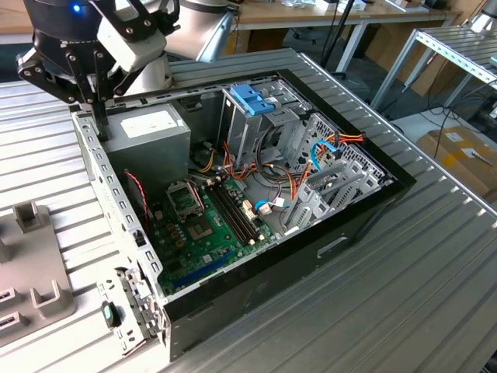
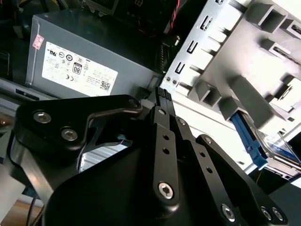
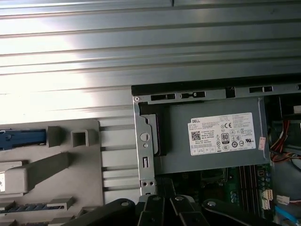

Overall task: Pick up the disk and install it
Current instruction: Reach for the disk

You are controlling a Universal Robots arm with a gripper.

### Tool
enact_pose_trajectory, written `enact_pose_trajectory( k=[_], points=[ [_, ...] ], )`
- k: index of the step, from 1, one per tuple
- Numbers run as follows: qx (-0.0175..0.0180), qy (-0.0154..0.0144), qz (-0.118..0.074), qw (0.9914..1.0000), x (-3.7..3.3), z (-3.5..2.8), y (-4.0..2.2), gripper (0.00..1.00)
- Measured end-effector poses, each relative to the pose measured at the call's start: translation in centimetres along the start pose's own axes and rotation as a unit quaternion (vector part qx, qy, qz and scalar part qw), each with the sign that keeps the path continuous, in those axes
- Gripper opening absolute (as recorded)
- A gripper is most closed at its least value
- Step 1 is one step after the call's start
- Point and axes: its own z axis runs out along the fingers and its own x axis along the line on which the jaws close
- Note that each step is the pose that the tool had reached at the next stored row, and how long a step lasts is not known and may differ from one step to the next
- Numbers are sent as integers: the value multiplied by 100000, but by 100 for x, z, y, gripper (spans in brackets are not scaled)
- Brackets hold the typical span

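Work surface: ribbed metal table (image 1: 435,256), grooves parallel, with strong glare across the ribs in the first wrist view. Beyond the table: wooden-topped workbench (image 1: 311,15) on grey metal legs. At the exterior view's right: metal-framed rack (image 1: 458,47), with pale grey floor (image 1: 411,124) below it. On the floor: cardboard boxes (image 1: 466,151) and loose cables (image 1: 454,116).

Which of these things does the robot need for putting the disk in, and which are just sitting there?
For the job:
- the disk, resting in the grey holder
- the gripper, shut and empty
- the open computer case
- probably the drive cage

Just sitting there:
- the power supply box
- the motherboard
- the coloured cables
- the cardboard box
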Motion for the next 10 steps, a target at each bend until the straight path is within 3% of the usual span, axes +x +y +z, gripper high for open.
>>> enact_pose_trajectory(
  k=[10],
  points=[
    [3,5,0,100000,180,-4,-14,11]
  ],
)
